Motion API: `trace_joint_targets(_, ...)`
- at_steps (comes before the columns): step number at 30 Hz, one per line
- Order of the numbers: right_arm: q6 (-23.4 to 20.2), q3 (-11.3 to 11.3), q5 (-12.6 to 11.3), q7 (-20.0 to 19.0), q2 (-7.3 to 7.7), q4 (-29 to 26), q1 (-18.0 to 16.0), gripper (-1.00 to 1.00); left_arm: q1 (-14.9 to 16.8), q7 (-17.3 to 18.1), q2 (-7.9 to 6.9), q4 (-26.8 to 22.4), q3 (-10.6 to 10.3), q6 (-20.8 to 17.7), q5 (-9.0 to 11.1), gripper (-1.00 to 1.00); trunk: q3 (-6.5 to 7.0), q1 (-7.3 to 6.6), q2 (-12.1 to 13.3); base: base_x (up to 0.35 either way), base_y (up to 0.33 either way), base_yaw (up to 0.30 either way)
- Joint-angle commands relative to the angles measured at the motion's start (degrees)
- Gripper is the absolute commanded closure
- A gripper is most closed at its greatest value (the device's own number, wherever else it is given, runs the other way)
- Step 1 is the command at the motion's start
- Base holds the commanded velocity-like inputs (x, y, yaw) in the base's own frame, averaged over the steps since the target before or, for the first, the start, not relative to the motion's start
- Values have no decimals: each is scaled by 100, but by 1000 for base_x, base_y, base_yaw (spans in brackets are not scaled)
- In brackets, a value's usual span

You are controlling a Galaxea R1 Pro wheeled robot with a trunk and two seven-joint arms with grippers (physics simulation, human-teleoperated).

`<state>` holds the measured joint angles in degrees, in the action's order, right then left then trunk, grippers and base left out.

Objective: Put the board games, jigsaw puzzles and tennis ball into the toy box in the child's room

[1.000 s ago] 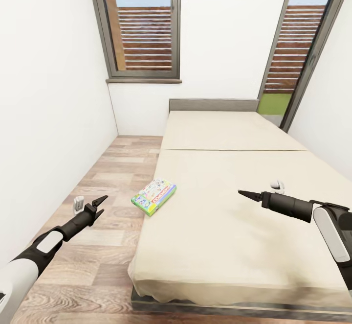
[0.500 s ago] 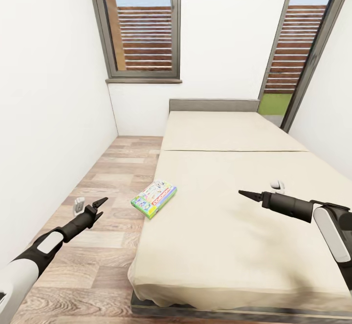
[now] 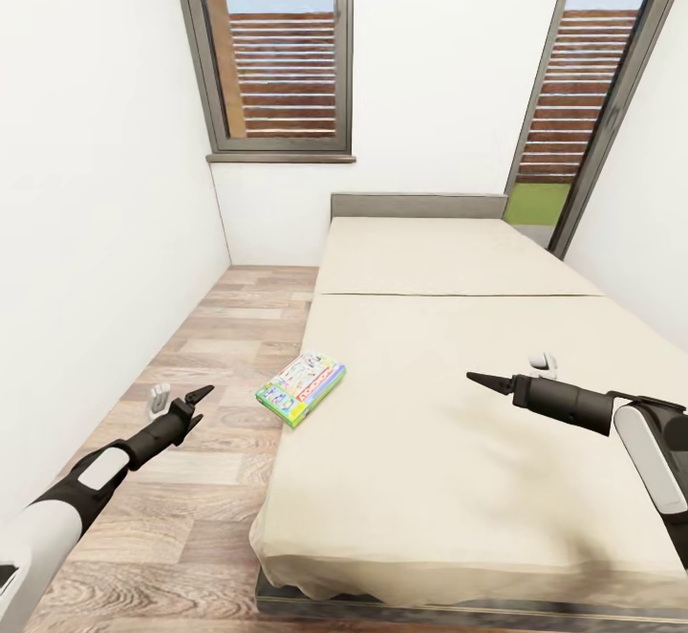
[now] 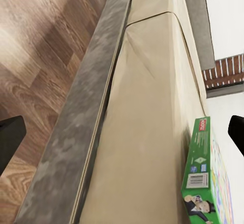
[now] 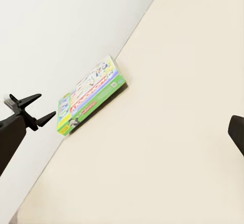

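Left gripper [image 3: 196,398]: dark two-fingered claw, jaws parted, nothing between them; held above the wood plank floor [image 3: 205,346] beside the bed, at the end of a black-and-white left arm [image 3: 81,485] that reaches in from the lower left of the head view. Well apart from the board game.

Right gripper [image 3: 475,380]: dark, pointed tip held above the mattress, pointing toward the board game; whether its jaws are parted or closed cannot be told. Carried on a black right arm [image 3: 573,405] with a white shell near the edge of the head view.

Board game [image 3: 301,384]: one flat box with green sides, a red stripe and a printed white top. It lies flat on the bed at its left edge, between the two grippers, touched by neither. Also seen edge-on from the left wrist [image 4: 199,176] and from the right wrist [image 5: 91,102].

Bed [image 3: 459,423]: beige cover in two sections meeting at a seam, grey headboard [image 3: 418,205] at the far end, dark base along the near edge.

Room: white walls; grey-framed window [image 3: 277,50] above the headboard's left, slatted brown fence outside; tall glazed opening [image 3: 573,98] at the right, showing grass.
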<state>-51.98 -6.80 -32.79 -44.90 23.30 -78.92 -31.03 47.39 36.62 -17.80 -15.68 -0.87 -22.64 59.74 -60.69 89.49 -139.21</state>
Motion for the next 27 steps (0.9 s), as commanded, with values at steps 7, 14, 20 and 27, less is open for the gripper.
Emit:
trace_joint_targets(7, -30, -5, 1, -19, 0, -15, 11, -100, 24, -103, 8, 3, 2, -52, 62, -100, -5, -1, -2, 1, 0, 0)
trace_joint_targets(14, -31, -5, 1, -21, 1, -29, 16, -100, 63, -346, 14, 5, 12, -55, 94, -100, -5, -1, -2, 0, 0, 0)
trace_joint_targets(20, -31, -5, 1, -24, 4, -32, 21, -100, 92, -462, 24, 5, 15, -52, 102, -100, -5, -1, -2, 0, 0, 0)
trace_joint_targets(27, -31, -5, 1, -26, 7, -38, 26, -100, 160, -605, 79, 6, 16, -49, 102, -100, -5, -1, -2, 0, 0, 0)
